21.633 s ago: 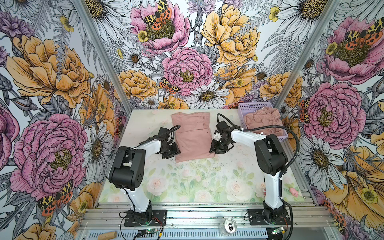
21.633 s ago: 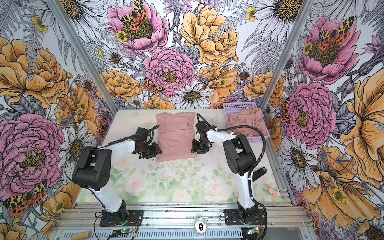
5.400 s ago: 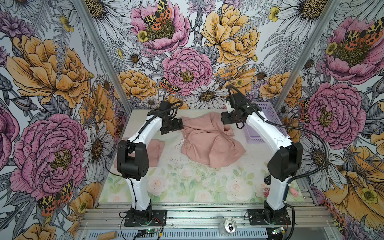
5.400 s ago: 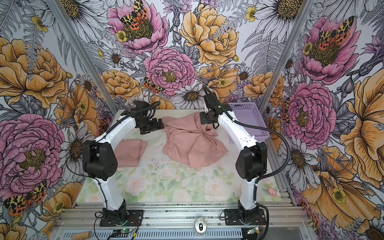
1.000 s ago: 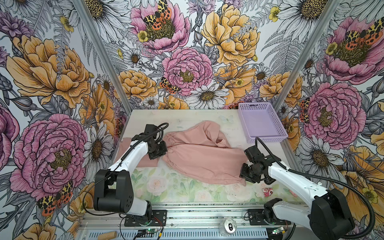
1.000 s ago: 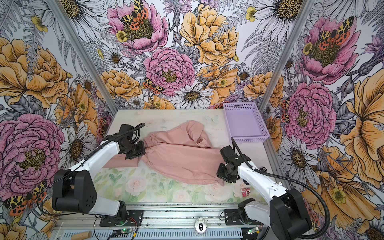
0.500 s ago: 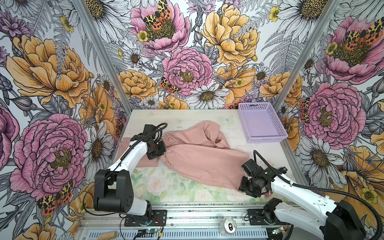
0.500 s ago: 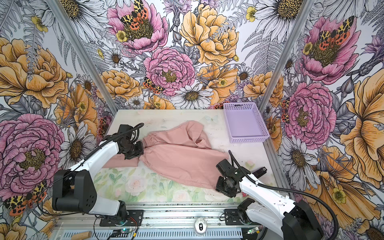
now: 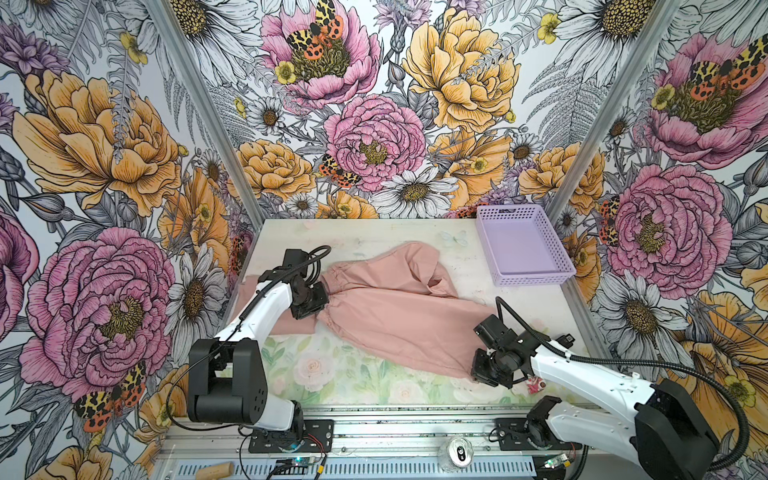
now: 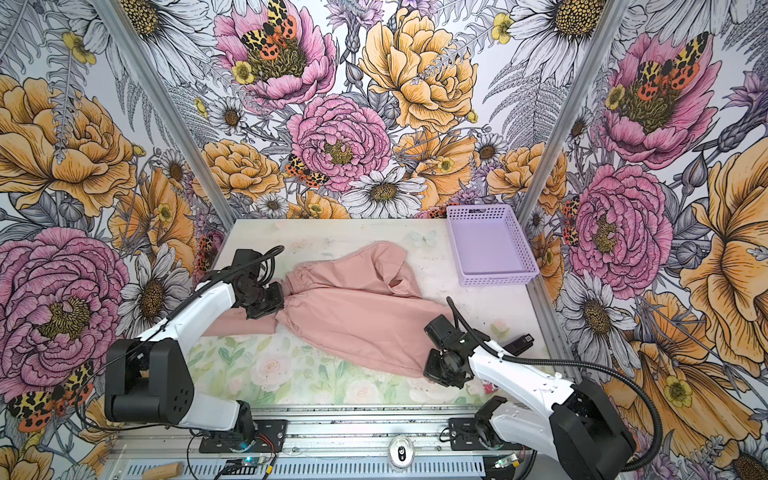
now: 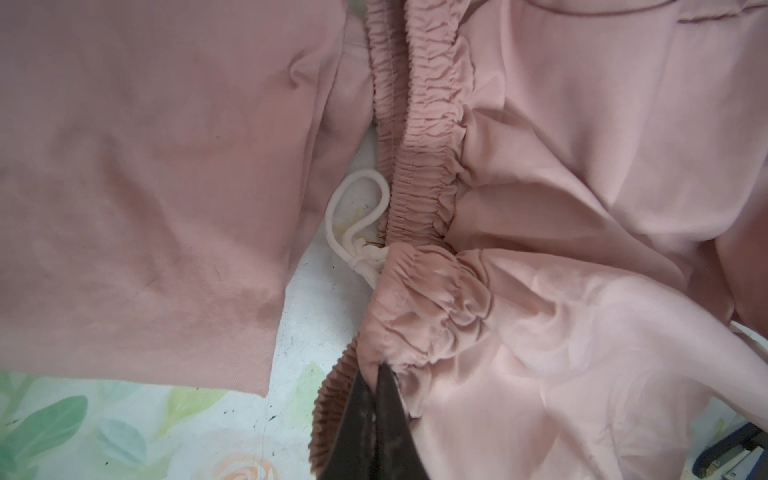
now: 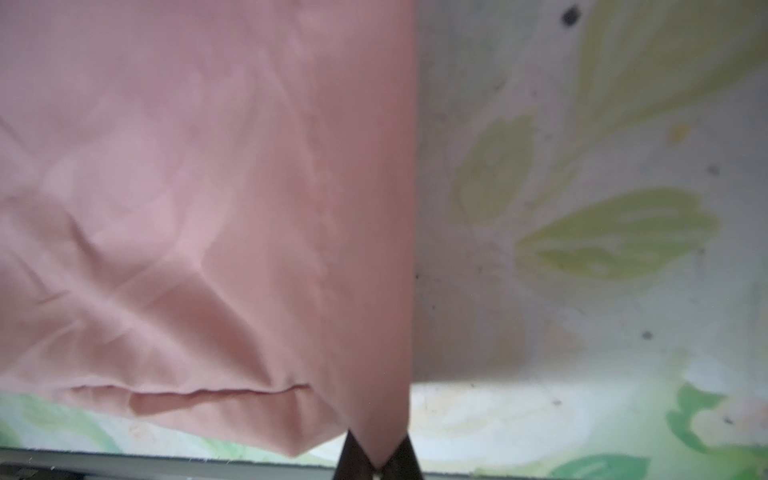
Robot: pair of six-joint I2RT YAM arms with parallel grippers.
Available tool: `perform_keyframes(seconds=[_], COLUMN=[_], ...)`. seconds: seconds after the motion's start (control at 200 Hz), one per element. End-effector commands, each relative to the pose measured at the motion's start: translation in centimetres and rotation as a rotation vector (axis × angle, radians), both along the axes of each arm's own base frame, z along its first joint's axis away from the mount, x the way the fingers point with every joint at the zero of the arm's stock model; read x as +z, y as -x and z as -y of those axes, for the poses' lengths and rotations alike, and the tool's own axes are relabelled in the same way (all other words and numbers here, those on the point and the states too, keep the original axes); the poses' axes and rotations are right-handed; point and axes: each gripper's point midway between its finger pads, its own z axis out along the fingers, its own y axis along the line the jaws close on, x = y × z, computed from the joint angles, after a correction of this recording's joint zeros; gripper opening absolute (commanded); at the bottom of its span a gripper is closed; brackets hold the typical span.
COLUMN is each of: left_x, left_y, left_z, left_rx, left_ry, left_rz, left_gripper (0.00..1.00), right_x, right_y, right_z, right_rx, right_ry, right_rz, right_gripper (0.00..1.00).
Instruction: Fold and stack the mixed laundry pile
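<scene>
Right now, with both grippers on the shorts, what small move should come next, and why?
Probably pull the right gripper slightly away from the left gripper to tauten the shorts. Both are shut on them, at hem corner and waistband, yet the cloth is wrinkled and one leg lies crumpled at the far side.

The left arm (image 9: 266, 307) is stretching from the near left toward the middle, its left gripper (image 9: 322, 300) pinching the pink shorts (image 9: 399, 316) at the waistband, jaws closed. The right arm (image 9: 582, 374) is lying low along the near edge, its right gripper (image 9: 476, 371) clamping their near corner.
</scene>
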Motion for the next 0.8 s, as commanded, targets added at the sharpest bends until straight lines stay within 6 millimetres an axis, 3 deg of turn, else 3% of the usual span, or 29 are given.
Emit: perform_keyframes(seconds=[0.0,0.175,0.27,0.485,0.641,0.791], left_x=[2.8,9.1,13.8,25.0,33.4,38.8], left_y=[-1.4,-3.8,-5.1,-7.6,-8.1,-5.9], left_z=[-0.4,0.8,1.4,2.6,4.2,5.7], left_rx=[0.004,-0.024,-0.040,-0.055,-0.097,-0.144], left_ry=[0.003,0.057,0.084,0.158,0.183,0.200], left_rz=[0.095,0.215,0.306,0.544,0.740,0.876], left_gripper=[0.00,0.00,0.00,0.00,0.00,0.00], right_x=[5.1,15.6,21.9,33.7,40.3,44.3], right_y=[-3.3,-9.6,-12.8,-17.8,-19.0,-17.1], right_z=[0.1,2.0,3.6,6.7,8.0,8.5], right_rx=[-0.003,0.020,0.046,0.064,0.054,0.082], right_ry=[-0.029,-0.057,-0.052,-0.044,-0.055,-0.024], right_rz=[0.134,0.351,0.478,0.736,0.908,1.008], right_gripper=[0.00,0.00,0.00,0.00,0.00,0.00])
